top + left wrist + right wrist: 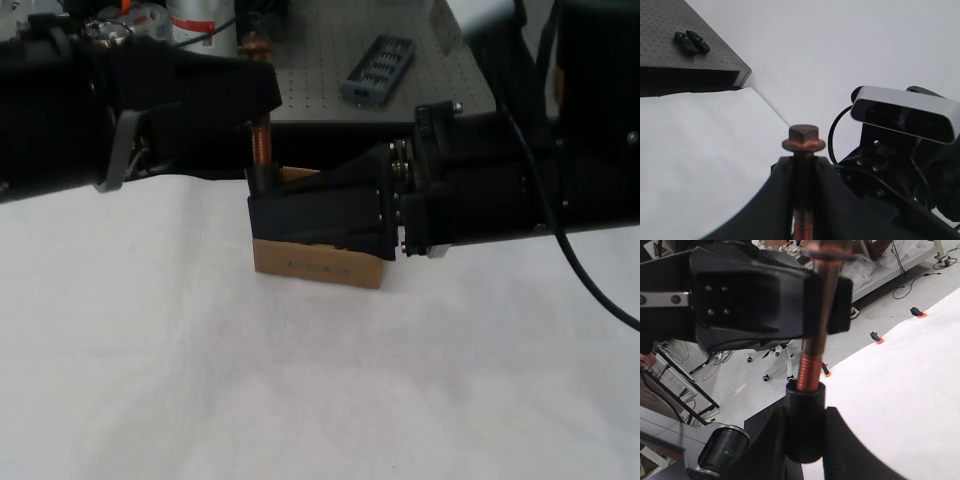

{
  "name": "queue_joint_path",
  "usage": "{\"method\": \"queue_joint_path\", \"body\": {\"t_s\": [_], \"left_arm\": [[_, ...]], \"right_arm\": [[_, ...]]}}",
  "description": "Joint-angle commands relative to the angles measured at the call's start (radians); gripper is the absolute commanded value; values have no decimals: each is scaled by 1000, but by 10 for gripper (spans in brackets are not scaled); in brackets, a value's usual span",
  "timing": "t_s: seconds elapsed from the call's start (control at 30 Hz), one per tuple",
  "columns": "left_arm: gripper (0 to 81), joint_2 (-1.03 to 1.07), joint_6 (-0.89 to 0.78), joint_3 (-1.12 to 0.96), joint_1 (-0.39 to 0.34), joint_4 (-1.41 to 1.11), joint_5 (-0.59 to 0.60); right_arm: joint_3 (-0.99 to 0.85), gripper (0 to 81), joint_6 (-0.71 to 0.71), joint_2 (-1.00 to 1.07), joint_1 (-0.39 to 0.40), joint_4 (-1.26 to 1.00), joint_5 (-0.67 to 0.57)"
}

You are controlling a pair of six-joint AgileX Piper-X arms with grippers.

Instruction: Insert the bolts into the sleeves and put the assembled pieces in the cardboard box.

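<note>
A copper bolt (261,128) stands upright above the cardboard box (318,262). My left gripper (803,172) is shut on its shank just below the flanged hex head (803,138). The threaded lower end (808,371) of the bolt enters a black sleeve (804,421), and my right gripper (804,440) is shut on that sleeve. In the high view the sleeve (259,179) sits at the tip of the arm coming from the right, over the box's far left corner. That arm hides most of the box's opening.
The bench is covered by a white cloth (300,380). Behind it lies a perforated grey plate (330,60) with a dark tray of bits (378,68) and a white canister (203,20). Both arms meet over the box.
</note>
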Motion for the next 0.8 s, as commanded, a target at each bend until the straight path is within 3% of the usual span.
{"method": "queue_joint_path", "body": {"t_s": [0.0, 0.47, 0.77], "left_arm": [[7, -3, 13, -7, -5, 8, 0], [7, -3, 37, -7, -5, 20, -27], [7, -3, 71, -7, -5, 200, -20]], "right_arm": [[-6, 27, -1, -1, -12, -24, 15], [-6, 27, -2, -7, -32, -20, 25], [-6, 27, -2, -7, -32, -20, 17]]}}
